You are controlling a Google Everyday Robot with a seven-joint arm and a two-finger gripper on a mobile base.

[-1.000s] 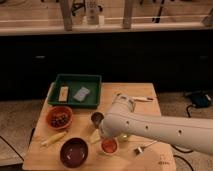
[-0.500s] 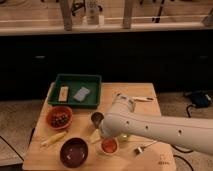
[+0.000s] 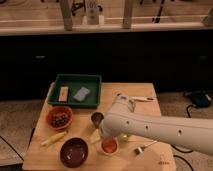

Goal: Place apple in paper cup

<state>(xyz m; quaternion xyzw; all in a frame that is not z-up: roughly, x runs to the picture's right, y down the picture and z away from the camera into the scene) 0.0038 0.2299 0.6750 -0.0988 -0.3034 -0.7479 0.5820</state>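
Note:
The paper cup [image 3: 109, 152] stands near the front edge of the wooden table [image 3: 150, 159], right of the maroon bowl. The round reddish-orange apple [image 3: 109, 145] shows inside its rim. My white arm comes in from the right. Its gripper [image 3: 106, 135] hangs just above and behind the cup, mostly hidden by the wrist.
A dark maroon bowl [image 3: 74, 151] sits at the front left. A dark grey metal cup [image 3: 96, 118] stands behind the gripper. An orange bowl of dark pieces [image 3: 60, 118] and a green tray [image 3: 76, 90] with two items lie at the back left. A utensil [image 3: 142, 147] lies right of the cup.

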